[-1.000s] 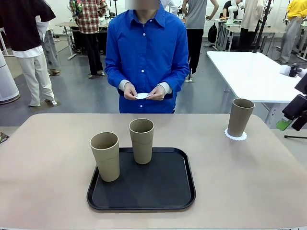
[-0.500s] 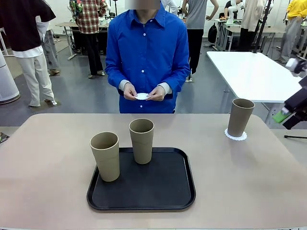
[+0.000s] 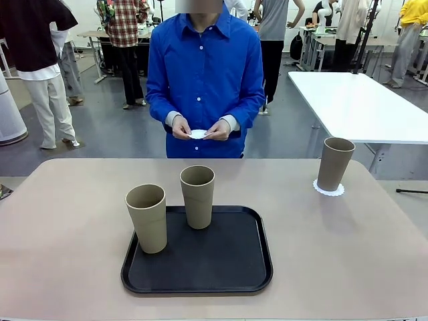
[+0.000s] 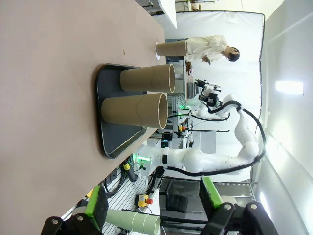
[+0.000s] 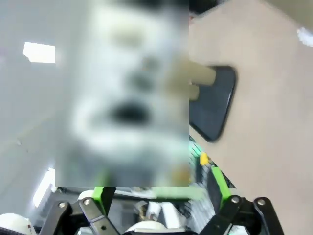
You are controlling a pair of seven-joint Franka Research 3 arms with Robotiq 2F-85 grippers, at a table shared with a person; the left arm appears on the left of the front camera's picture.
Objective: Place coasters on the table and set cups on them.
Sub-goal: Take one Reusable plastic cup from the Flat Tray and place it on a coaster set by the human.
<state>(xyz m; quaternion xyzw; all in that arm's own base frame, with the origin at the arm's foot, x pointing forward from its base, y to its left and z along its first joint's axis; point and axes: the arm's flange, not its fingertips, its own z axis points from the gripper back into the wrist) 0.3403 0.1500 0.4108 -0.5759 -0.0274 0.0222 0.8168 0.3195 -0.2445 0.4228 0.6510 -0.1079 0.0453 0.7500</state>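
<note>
**Beige table: one cup set, two on the tray**

Front: table (image 3: 348, 254) carries a black tray (image 3: 231, 261). Left cup (image 3: 147, 217) and centre cup (image 3: 198, 196) stand upright on it. Third cup (image 3: 334, 164) stands on a coaster (image 3: 329, 191) at far right. Person's hands (image 3: 182, 128) hold a second coaster (image 3: 198, 134).
Left wrist: left gripper (image 4: 153, 200) jaws spread wide, nothing between them.
Right wrist: blurry; right gripper (image 5: 160, 191) also spread, empty.

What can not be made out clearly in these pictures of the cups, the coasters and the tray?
- Front view: the middle of the coaster, hidden under the far-right cup.
- Front view: how many coasters the person's hands hold; the fingers cover them.
- Right wrist view: part of the cups on the tray, hidden by a blurred patch.
</note>
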